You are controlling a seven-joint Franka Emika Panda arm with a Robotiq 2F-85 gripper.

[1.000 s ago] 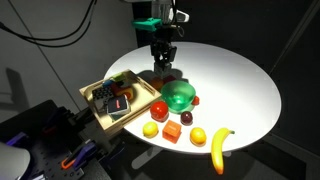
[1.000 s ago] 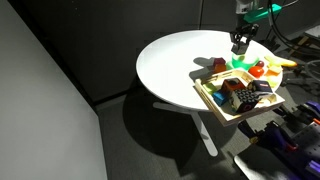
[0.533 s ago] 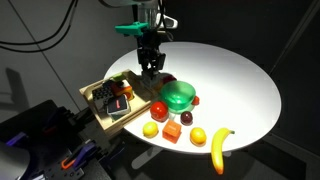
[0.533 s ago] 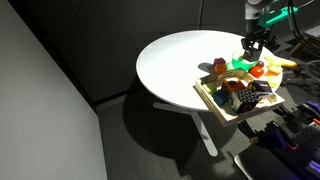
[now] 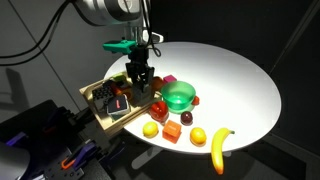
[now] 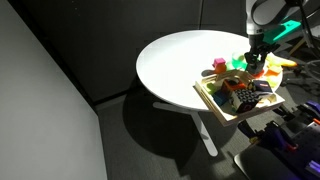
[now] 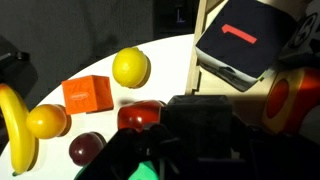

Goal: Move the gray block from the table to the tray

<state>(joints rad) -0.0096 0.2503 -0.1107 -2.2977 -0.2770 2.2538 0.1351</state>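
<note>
gray block (image 7: 206, 124) clamped in gripper (image 5: 140, 89) above tray (image 5: 92, 110).

A robotics lab: black walls (image 6: 60, 60), a robot arm (image 5: 112, 10) over a white table (image 5: 235, 70) of toy fruit (image 5: 198, 136).

Both exteriors overlook table (image 5: 240, 80) (image 6: 170, 60); wrist close, perhaps flipped.

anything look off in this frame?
Nothing is spilled or damaged. One oddity: the tray seems to overhang the edge of the table in both exterior views, and what supports it is not visible. Inside it, a black box with a red mark looks tipped at an angle.
</note>
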